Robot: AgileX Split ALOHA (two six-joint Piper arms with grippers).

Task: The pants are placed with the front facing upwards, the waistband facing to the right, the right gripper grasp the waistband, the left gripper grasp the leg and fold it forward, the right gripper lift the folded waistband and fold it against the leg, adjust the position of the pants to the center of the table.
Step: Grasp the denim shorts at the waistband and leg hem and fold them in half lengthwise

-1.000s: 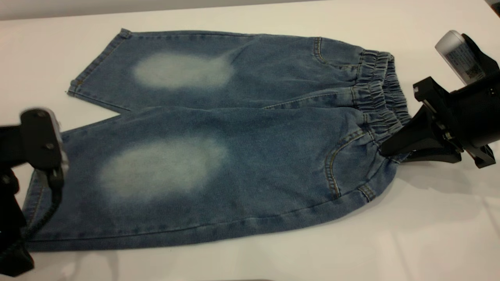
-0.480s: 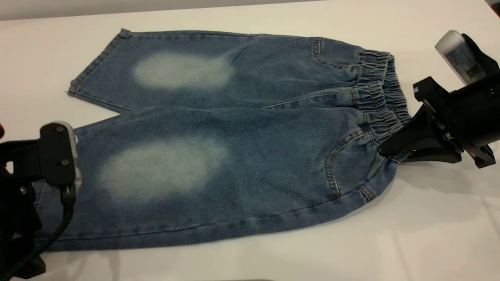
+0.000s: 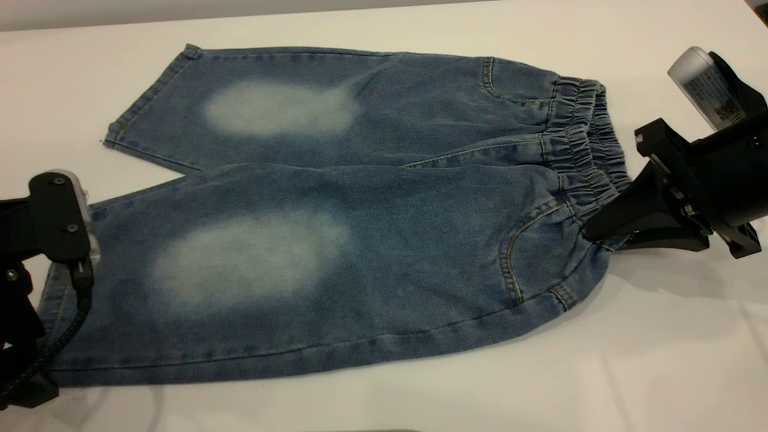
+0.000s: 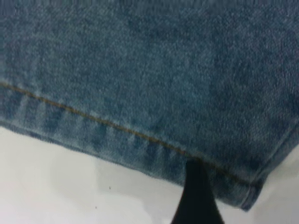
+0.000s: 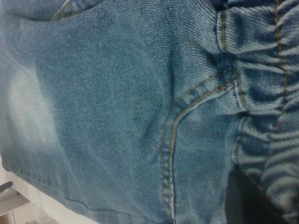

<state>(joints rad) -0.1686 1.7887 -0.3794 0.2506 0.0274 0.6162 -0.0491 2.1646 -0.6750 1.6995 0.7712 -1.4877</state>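
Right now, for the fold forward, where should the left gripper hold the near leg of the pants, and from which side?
Best at the hem of the near leg of the pants, coming in from the table's left side. That stitched edge lies flat and free on the table, and the left gripper already sits at it, one finger touching.

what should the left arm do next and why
Probably close the left gripper on the near leg's hem. One finger already sits at that hem, while the right gripper is at the waistband and the pants lie flat, unfolded, on the table.
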